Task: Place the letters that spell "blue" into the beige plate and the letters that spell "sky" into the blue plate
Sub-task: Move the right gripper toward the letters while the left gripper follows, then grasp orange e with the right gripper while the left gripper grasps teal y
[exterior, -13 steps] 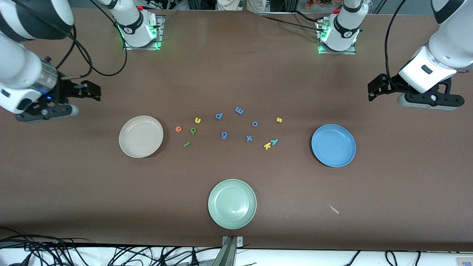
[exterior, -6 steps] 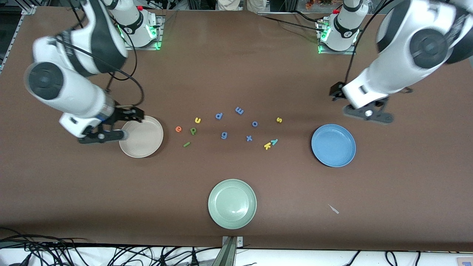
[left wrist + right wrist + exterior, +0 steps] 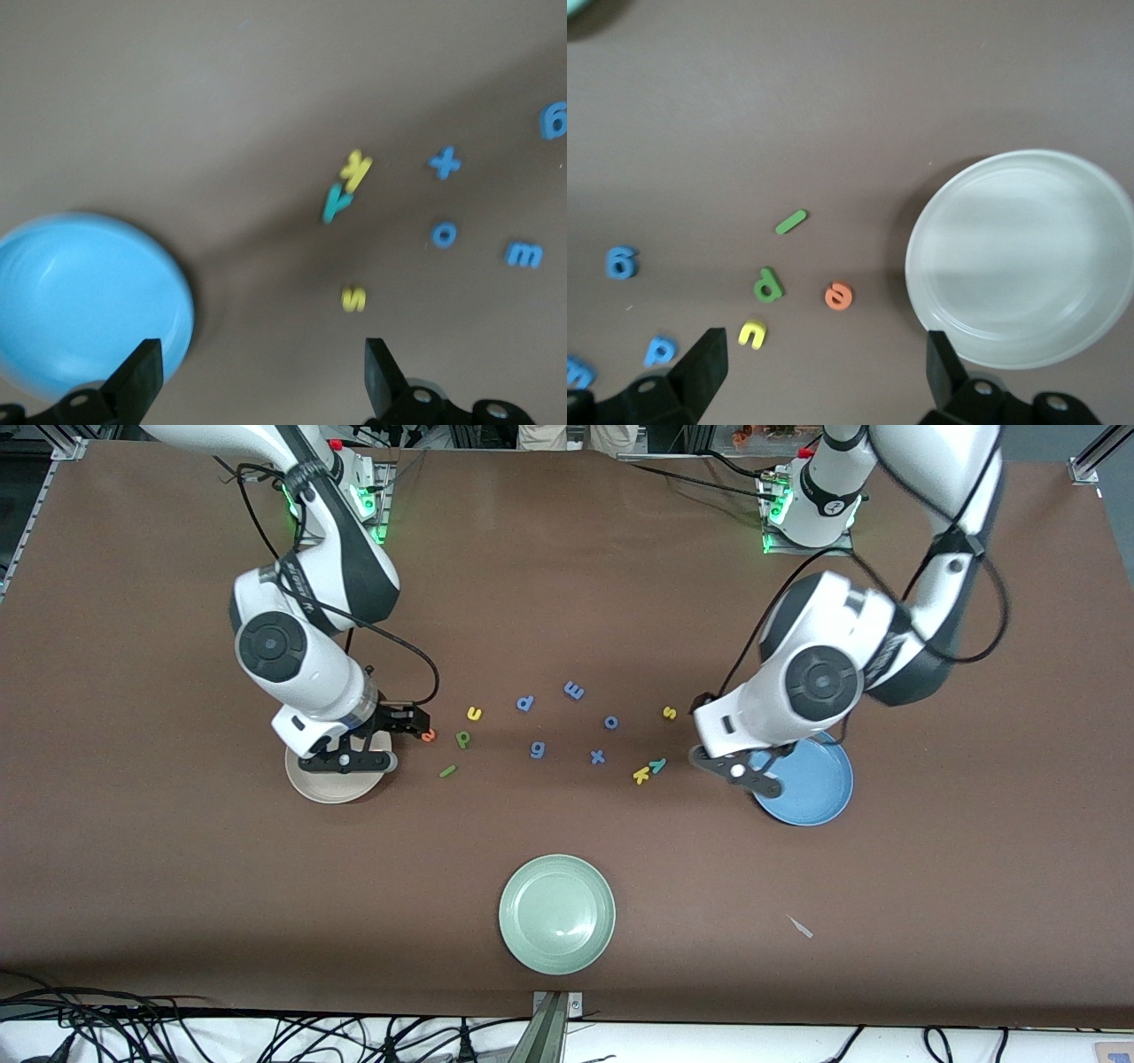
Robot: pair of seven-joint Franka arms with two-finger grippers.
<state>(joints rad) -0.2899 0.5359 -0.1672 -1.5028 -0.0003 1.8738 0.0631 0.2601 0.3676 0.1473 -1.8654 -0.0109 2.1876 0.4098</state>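
While fingers (image 3: 700,359) gape, "e" (image 3: 838,296) lies between (untouched)

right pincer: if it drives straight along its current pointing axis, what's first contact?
Likely bare table. The right pincer points down with open fingers straddling the orange e, beside the beige plate; it is still well above the table, and e is the nearest candidate.

On my feed the brown tabletop (image 3: 567,584) carries a beige plate (image 3: 330,786), a blue plate (image 3: 811,788) and a pale green plate (image 3: 556,913) (nearest the front camera), with small foam letters (image 3: 537,749) scattered loose between the first two.
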